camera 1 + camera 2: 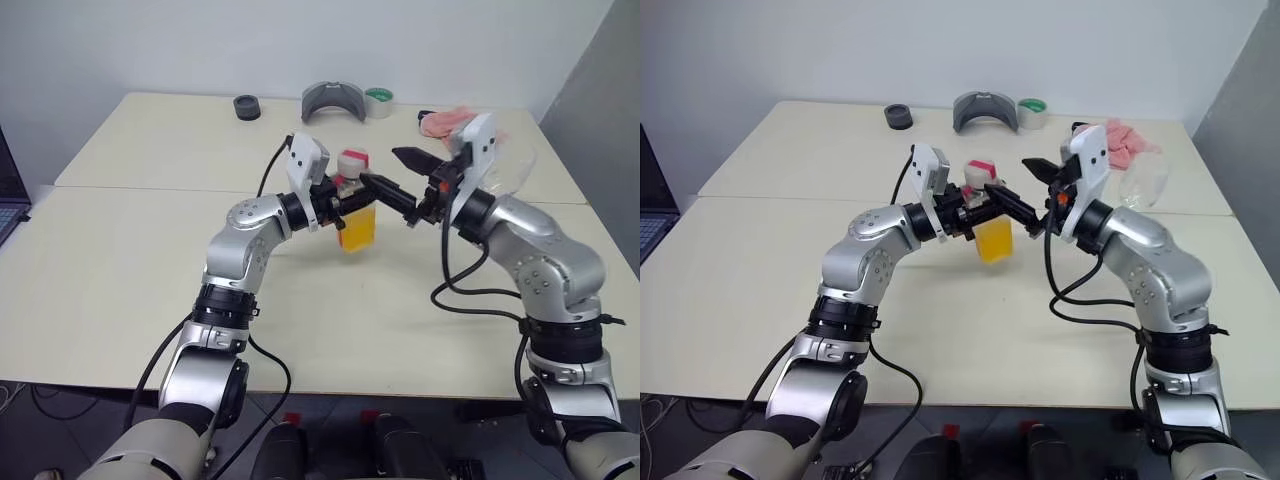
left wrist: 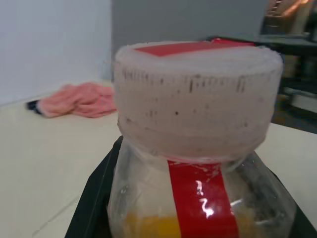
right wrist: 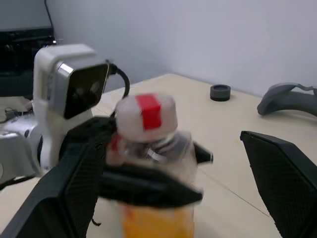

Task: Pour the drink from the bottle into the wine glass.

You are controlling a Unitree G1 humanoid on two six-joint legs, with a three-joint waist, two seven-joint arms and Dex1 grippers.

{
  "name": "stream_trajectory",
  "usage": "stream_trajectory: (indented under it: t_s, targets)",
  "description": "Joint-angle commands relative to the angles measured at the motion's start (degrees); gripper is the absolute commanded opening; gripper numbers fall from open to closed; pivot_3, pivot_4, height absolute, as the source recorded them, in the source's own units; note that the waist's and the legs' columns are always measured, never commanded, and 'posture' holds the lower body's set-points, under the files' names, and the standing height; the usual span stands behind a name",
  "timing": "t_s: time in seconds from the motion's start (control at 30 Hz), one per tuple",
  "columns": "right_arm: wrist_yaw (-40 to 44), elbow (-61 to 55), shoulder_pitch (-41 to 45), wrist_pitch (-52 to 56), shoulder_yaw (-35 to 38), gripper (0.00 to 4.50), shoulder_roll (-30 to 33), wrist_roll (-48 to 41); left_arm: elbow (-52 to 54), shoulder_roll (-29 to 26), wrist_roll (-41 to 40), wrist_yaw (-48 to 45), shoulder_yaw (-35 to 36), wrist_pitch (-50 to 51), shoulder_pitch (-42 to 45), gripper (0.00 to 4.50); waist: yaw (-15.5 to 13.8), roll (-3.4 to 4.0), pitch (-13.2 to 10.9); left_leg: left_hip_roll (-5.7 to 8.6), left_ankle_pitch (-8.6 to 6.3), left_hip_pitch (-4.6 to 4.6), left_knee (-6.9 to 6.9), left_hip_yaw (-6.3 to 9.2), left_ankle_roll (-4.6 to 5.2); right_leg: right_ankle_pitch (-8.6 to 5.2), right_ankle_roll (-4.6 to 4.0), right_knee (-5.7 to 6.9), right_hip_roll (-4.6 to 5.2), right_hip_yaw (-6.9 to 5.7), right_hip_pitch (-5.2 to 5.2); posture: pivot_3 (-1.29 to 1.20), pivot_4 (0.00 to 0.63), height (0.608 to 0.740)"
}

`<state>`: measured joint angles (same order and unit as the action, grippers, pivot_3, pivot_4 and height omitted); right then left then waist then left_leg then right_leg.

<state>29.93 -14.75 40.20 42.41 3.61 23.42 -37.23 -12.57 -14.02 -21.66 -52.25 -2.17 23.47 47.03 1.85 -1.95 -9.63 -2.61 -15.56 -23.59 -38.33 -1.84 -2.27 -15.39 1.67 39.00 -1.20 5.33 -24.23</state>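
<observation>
Hanging above the middle of the cream table (image 1: 120,300), the bottle (image 1: 355,215) stands upright in the air, its white cap (image 1: 353,162) with the red top still on and the orange-yellow drink (image 1: 358,230) filling its lower body; the left gripper (image 1: 352,200) is clamped on it just under the cap, black fingers around the neck; a red label strip (image 2: 200,198) runs down from the cap in the left wrist view; the right gripper (image 1: 402,186) faces the bottle from the other side, its two fingers spread wide apart, one above and one level with the neck, holding nothing; the wine glass (image 1: 1143,178) shows behind the right wrist, near the right edge of the table, largely hidden by that arm, so I cannot tell whether it stands upright; farther back lie a pink cloth (image 1: 1125,140), a roll of green tape (image 1: 1033,112), a grey curved headset-like piece (image 1: 983,110) and a small black round lid (image 1: 898,116), all well apart from the bottle.
</observation>
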Motion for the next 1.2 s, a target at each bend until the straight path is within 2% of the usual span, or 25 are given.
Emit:
stream_trajectory:
  t_s: [0.03,0.23,0.4,0.77,1.2]
  targets:
    - [2.8,-5.0,0.5,3.9,4.2,4.5,2.4,-7.2,6.3,-2.1,-4.9,-4.4,0.8,3.1,-0.2,1.9,0.0,0.0,0.0,-0.03,0.0,-0.01,-0.03,0.01,0.0,0.0,0.0,0.0,0.01,0.0,0.0,0.0,0.15,0.74]
    - [3.5,-8.0,0.3,9.2,6.4,4.5,4.6,-15.4,8.9,-5.3,-8.4,-10.3,0.1,6.0,-0.7,1.9,0.0,0.01,0.0,-0.01,-0.02,-0.1,-0.14,0.07,0.03,0.0,0.0,0.01,0.0,-0.06,0.0,0.0,0.15,0.74]
    - [1.4,-8.8,1.7,10.7,5.8,4.5,4.4,-17.7,7.0,-5.5,-8.7,-13.9,-0.3,4.7,0.6,1.9,0.0,0.02,0.0,0.0,-0.03,-0.28,-0.43,0.19,0.05,0.0,0.01,0.03,-0.01,-0.18,0.0,0.0,0.15,0.74]
    - [-1.6,-12.1,2.0,10.1,1.9,4.5,3.0,-15.9,1.5,-4.4,-6.0,-16.5,-1.8,-0.5,3.0,1.9,0.0,0.02,0.0,0.01,-0.04,-0.3,-0.47,0.24,0.06,-0.01,0.01,0.04,-0.01,-0.21,0.02,0.0,0.15,0.74]
    - [-2.6,-10.4,4.3,7.4,-3.3,4.5,1.9,-8.8,2.8,-4.4,-5.8,-16.3,-2.3,-0.7,1.9,1.9,0.0,0.02,0.0,0.01,-0.04,-0.31,-0.48,0.23,0.07,-0.01,0.01,0.04,-0.02,-0.2,0.01,0.0,0.15,0.74]
